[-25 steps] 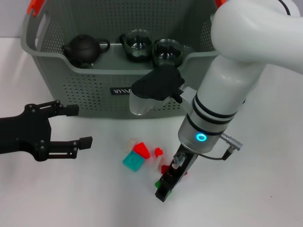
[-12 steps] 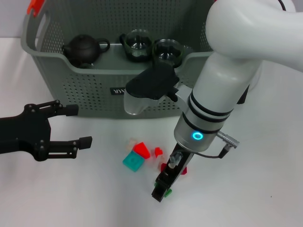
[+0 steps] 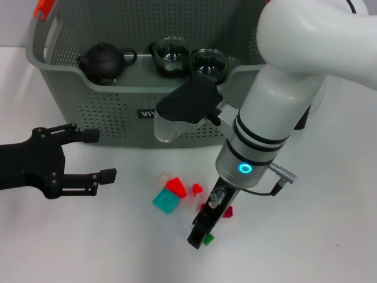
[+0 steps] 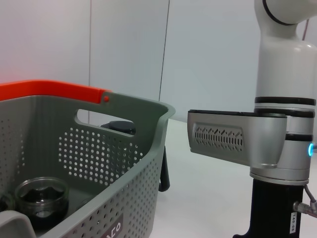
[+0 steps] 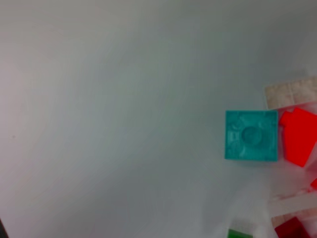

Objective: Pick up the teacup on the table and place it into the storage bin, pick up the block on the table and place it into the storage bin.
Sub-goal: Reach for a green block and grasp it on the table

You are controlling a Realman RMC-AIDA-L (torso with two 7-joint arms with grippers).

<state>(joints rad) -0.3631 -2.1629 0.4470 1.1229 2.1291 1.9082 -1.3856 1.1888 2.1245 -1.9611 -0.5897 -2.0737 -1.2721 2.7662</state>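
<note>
The grey-green storage bin [image 3: 123, 112] stands at the back, and its perforated wall [image 4: 124, 163] fills the lower left of the left wrist view. Two glass teacups [image 3: 172, 56] [image 3: 207, 63] stand inside it; one teacup [image 4: 40, 201] shows in the left wrist view. Loose blocks lie on the table in front: a teal block [image 3: 166, 201] [image 5: 251, 135], a red block [image 3: 175, 187] [image 5: 298, 135] and a small green block [image 3: 208, 239]. My right gripper [image 3: 200, 231] points down at the right end of this cluster, beside the green block. My left gripper [image 3: 97, 156] hovers open and empty at the left.
A dark teapot [image 3: 105, 61] sits in the bin's left part. Orange handle clips [image 3: 42, 8] [image 4: 49, 90] mark the bin's rim. A dark red block [image 3: 227, 211] and a pale translucent piece [image 5: 290, 91] lie among the blocks. Bare white table spreads around them.
My right arm has shifted a little left and toward the table's front, with its gripper beside the green block. The left gripper has barely moved.
</note>
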